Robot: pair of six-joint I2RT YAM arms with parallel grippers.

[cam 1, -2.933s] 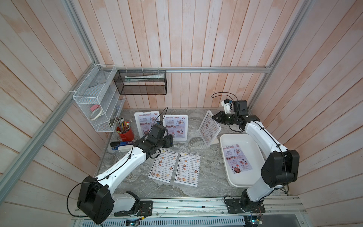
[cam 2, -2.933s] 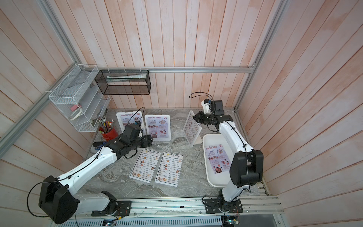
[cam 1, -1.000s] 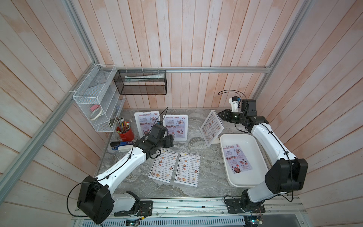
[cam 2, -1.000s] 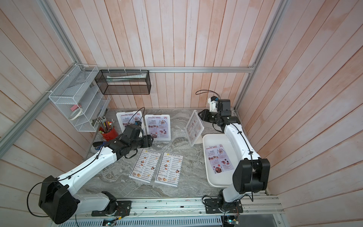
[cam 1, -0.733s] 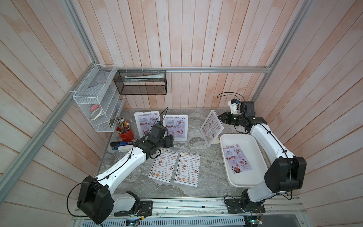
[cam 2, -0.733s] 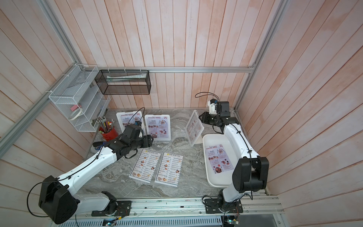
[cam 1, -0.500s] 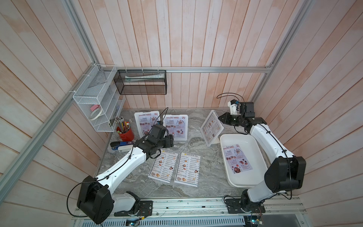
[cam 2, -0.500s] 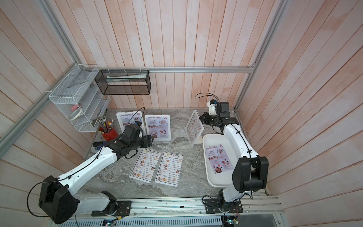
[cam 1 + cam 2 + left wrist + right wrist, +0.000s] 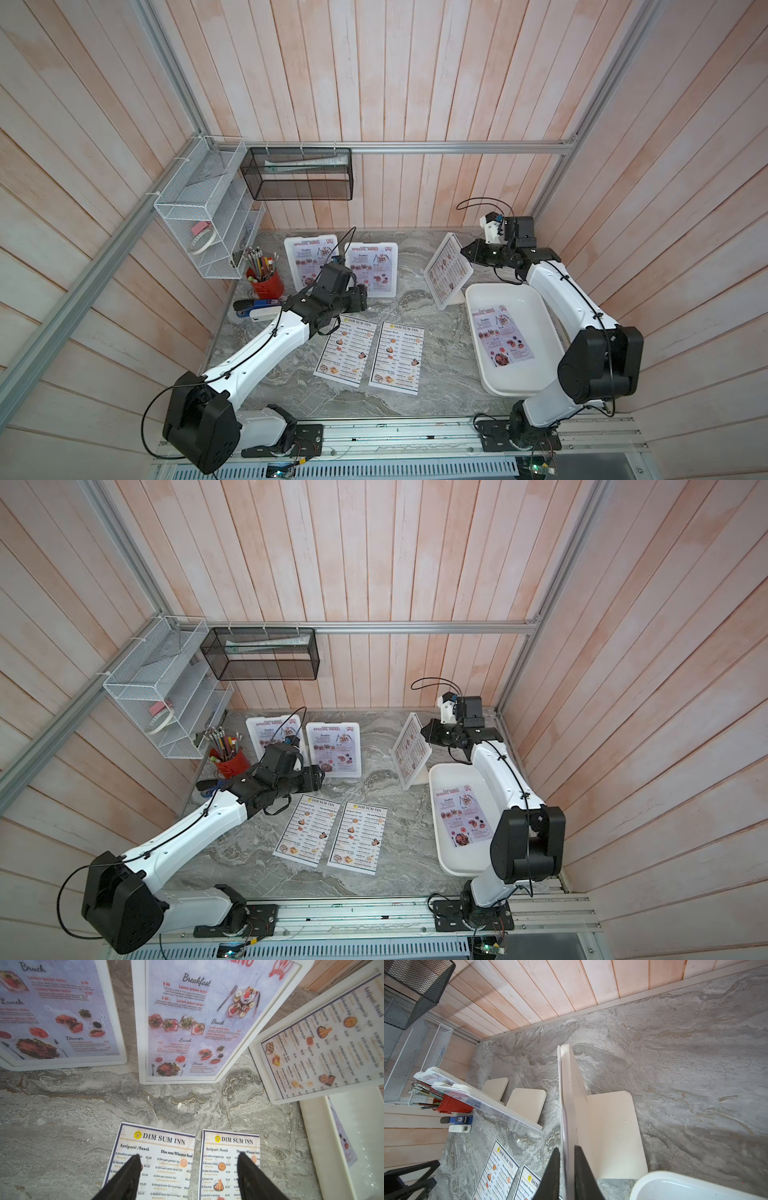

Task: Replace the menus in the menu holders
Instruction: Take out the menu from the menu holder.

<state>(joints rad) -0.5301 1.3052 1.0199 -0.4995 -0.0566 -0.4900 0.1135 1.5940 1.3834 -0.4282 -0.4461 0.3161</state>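
Two white menu holders (image 9: 309,266) (image 9: 372,270) stand at the back with lilac menus in them. A third menu holder (image 9: 446,270), angled, carries a white menu. In the right wrist view my right gripper (image 9: 566,1152) is closing on this holder's upper edge (image 9: 572,1088), one finger on each side. Two white "DIM SUM INN" menus (image 9: 347,353) (image 9: 399,357) lie flat on the table. My left gripper (image 9: 188,1155) hovers open above their headings with nothing between its fingers. Another lilac menu (image 9: 500,334) lies in the white tray (image 9: 536,316).
A red cup of pencils (image 9: 264,282) and a blue stapler (image 9: 253,309) sit left of the left arm. A white wire rack (image 9: 208,220) and a black mesh basket (image 9: 299,174) hang on the walls. The tray lies beside the right arm.
My right gripper, a little further left a few seconds ago, is now closing on the angled holder's upper edge. The left arm has not moved.
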